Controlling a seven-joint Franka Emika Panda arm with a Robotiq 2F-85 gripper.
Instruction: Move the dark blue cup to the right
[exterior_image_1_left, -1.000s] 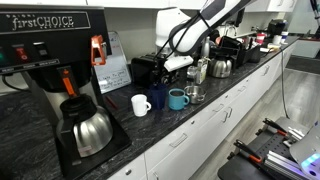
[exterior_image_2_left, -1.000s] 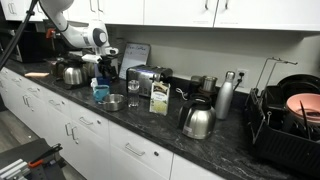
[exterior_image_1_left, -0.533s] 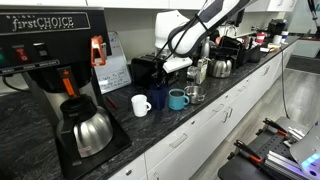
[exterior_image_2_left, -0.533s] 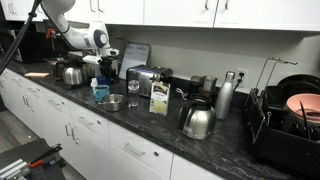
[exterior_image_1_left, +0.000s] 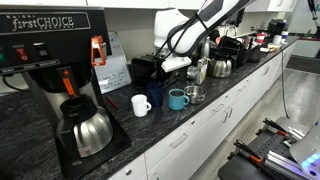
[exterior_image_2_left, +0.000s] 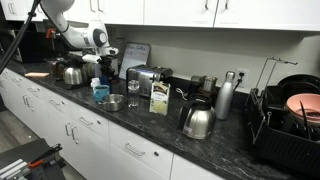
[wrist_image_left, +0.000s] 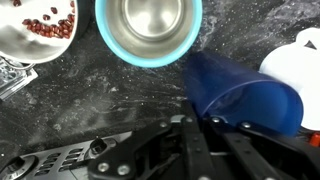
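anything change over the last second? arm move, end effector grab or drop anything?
The gripper closed on the dark blue cup. The end effector hangs over the mugs in the same place, the dark blue cup has shifted slightly, and the teal mug and the white mug sit where they were.

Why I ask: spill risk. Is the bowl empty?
No, the bowl holds small reddish-brown pieces in the wrist view.
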